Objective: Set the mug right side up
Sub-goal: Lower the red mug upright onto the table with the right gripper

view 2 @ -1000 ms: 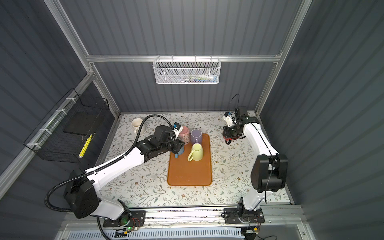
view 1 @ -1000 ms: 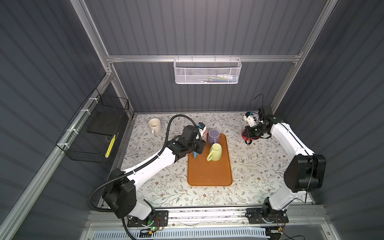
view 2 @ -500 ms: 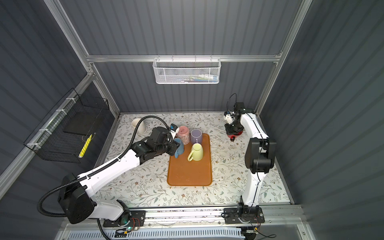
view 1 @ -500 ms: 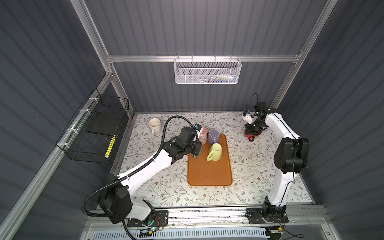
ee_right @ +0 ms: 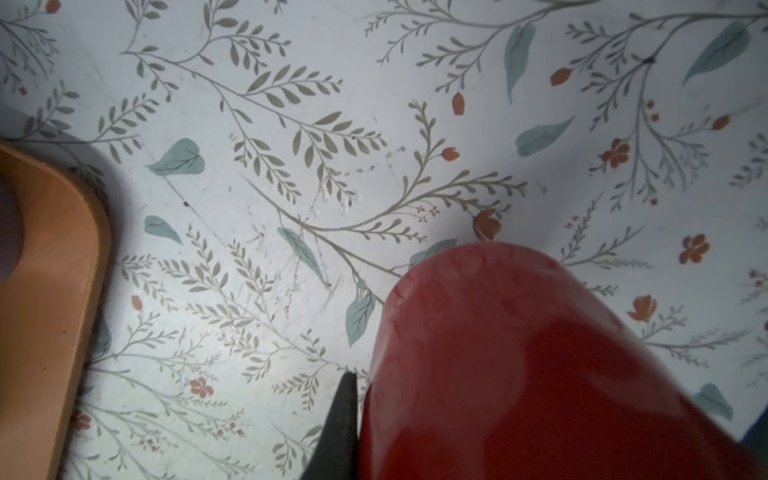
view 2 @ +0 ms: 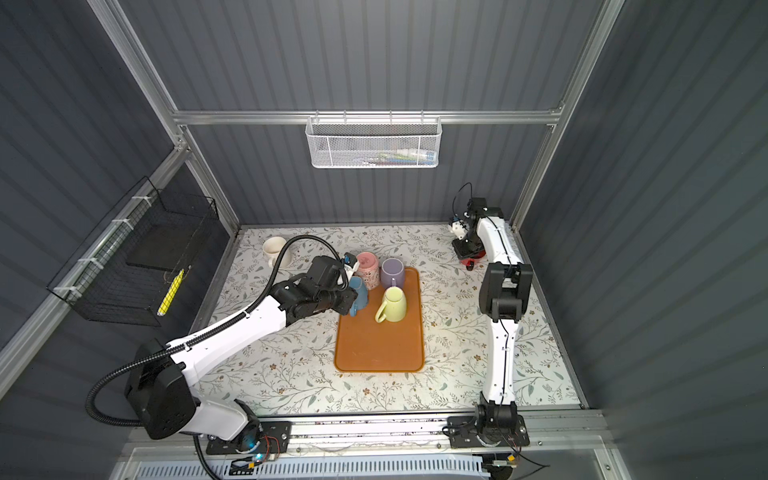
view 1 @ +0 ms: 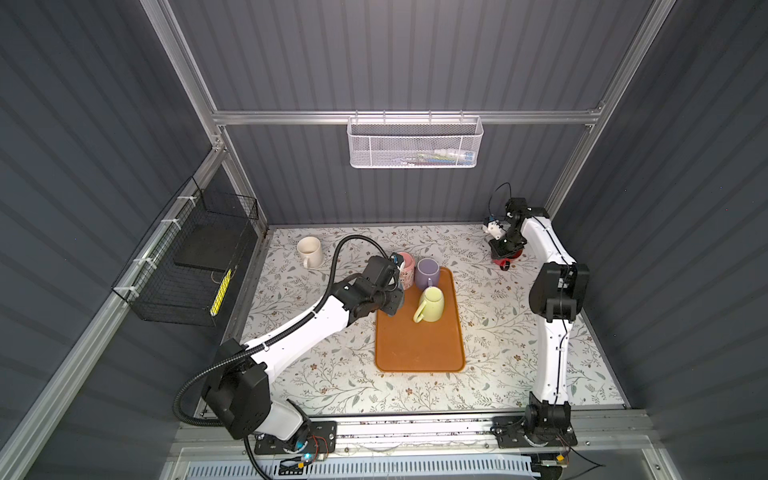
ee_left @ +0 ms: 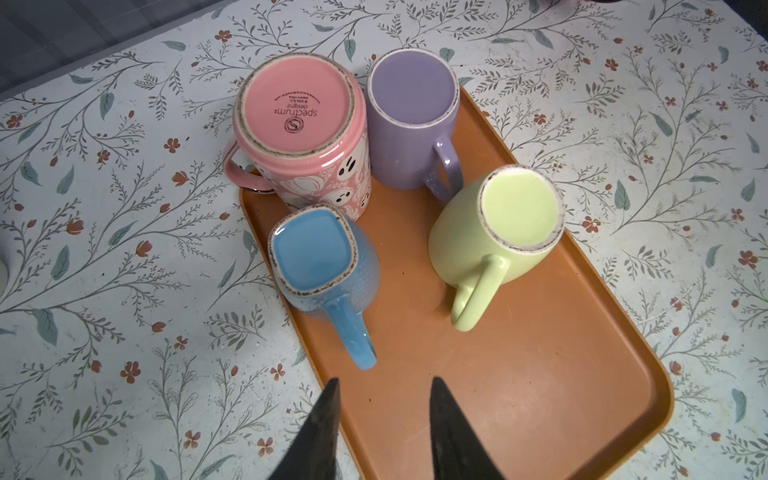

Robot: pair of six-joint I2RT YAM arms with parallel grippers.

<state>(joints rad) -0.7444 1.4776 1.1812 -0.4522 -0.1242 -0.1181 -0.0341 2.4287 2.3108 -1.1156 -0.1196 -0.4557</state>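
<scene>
Beyond the tray's far right corner, over the surface, the right gripper is clenched on the red mug; above the tray's left edge the left gripper hangs released and empty; an upside-down blue mug stands on that edge.

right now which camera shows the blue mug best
Left wrist view: the blue mug sits upside down, base and handle fully visible. In a top view the left arm hides most of it. The right wrist view misses it.
</scene>
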